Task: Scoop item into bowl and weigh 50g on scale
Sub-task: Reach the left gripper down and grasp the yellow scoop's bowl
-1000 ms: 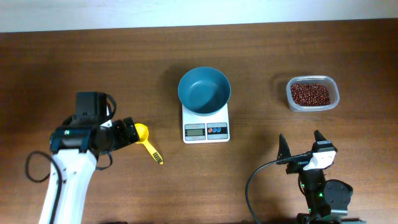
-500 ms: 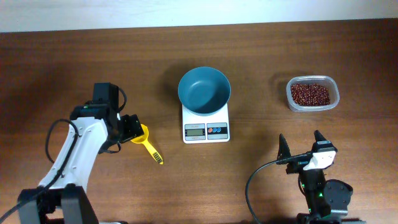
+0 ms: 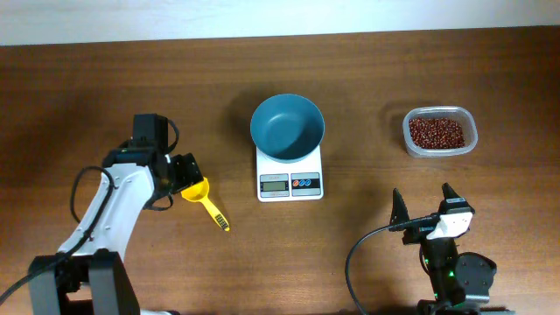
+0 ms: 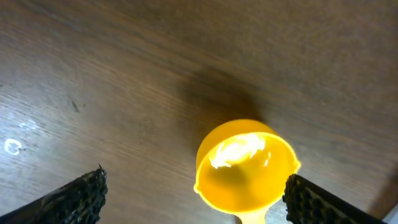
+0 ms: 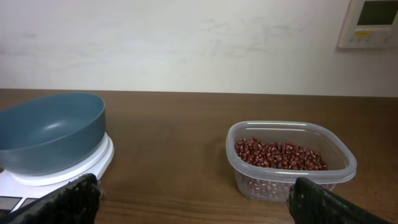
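One scoop (image 4: 245,165) between spread left fingers (image 4: 74,199)

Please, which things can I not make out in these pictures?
- Scale display: the digits are too small in the overhead view, and the right wrist view's lower edge cuts it off.
- Yellow scoop handle: cut off by the bottom edge of the left wrist view.
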Robot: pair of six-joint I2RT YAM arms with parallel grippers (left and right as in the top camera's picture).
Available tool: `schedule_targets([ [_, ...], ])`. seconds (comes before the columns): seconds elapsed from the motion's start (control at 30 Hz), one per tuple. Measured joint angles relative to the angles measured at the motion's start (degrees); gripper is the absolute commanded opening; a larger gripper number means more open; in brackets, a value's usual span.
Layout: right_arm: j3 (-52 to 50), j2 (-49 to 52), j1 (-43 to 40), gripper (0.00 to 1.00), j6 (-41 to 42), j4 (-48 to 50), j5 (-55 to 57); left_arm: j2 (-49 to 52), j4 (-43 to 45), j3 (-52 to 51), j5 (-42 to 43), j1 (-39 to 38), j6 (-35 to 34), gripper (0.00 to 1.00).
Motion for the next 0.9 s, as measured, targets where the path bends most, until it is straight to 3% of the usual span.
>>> schedule_targets([
  [0.3, 0.0, 0.0, 0.0, 0.99, -0.02, -0.02, -0.02, 0.0, 7.54, -7.26, 0.02, 0.0, -0.57, 0.84],
  [0.33, 0.0, 0.0, 0.0, 0.99, 0.02, 0.0, 0.0, 0.0, 8.26, -7.69, 0.02, 0.0, -0.59, 0.74],
  [0.5, 0.0, 0.0, 0.0, 0.99, -0.02, 0.0, 0.0, 0.0, 9.73, -8.98, 0.09, 0.0, -0.76, 0.52],
  [0.9, 0.0, 0.0, 0.0, 0.99, 0.02, -0.02, 0.0, 0.0, 12.81, -9.01, 0.24, 0.0, -1.01, 0.46],
])
